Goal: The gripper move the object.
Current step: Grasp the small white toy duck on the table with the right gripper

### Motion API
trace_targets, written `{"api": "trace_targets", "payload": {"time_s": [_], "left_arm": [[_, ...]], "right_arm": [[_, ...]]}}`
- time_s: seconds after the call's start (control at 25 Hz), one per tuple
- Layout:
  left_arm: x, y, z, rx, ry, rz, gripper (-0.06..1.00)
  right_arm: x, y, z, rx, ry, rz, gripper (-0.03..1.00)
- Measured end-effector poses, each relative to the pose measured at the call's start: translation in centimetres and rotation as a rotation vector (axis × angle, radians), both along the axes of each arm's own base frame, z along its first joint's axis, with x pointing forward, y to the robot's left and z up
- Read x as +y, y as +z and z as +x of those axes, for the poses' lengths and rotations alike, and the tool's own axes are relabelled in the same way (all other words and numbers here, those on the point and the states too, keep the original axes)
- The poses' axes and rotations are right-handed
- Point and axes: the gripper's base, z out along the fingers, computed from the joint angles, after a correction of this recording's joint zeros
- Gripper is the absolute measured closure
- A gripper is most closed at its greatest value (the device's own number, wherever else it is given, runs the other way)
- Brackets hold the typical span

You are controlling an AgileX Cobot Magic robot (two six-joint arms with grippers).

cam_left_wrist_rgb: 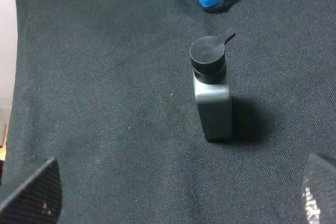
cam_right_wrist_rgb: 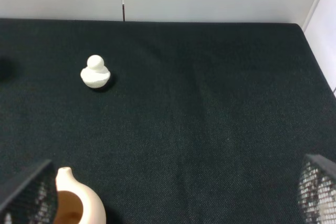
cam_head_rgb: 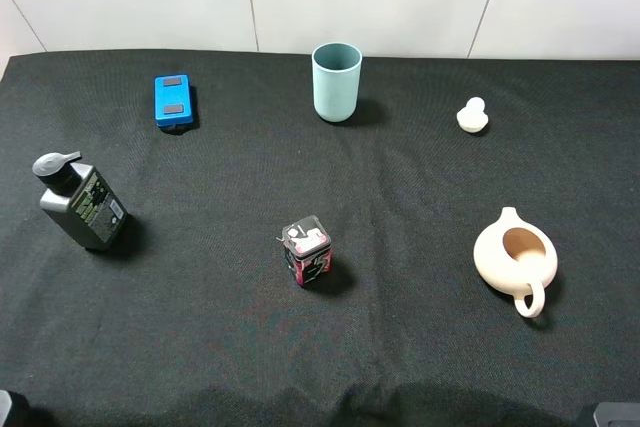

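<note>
Gripper hardware is all but absent from the exterior high view; only dark slivers show at the near corners of the black worktop, so no state can be read from it. The cream-white figurine stands upright towards the far right, well apart from the teal cup at far centre and from the beige pitcher nearer the front. A dark pump bottle, a blue case and a small red-and-black tin occupy the left and the middle. In the left wrist view, the left gripper is spread wide and holds nothing. Its fingers frame bare cloth short of the pump bottle, with the blue case beyond. In the right wrist view, the right gripper is likewise spread and empty. The figurine lies well ahead of it, untouched, and the pitcher's spout sits just beside one finger. By this evidence the task is at its very start, with nothing grasped or lifted. The approach, the closing on the figurine and the transfer all appear to remain, and the right arm seems the better placed for them.
</note>
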Motion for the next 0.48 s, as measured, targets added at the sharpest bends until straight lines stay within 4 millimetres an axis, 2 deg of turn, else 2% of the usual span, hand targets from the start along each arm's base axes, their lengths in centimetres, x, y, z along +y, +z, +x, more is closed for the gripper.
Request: {"api": "trace_targets", "payload": {"time_s": [0.48], "left_arm": [[0.00,0.00,0.00,0.000,0.000,0.000,-0.02]], "right_arm": [[0.00,0.00,0.00,0.000,0.000,0.000,0.27]]}}
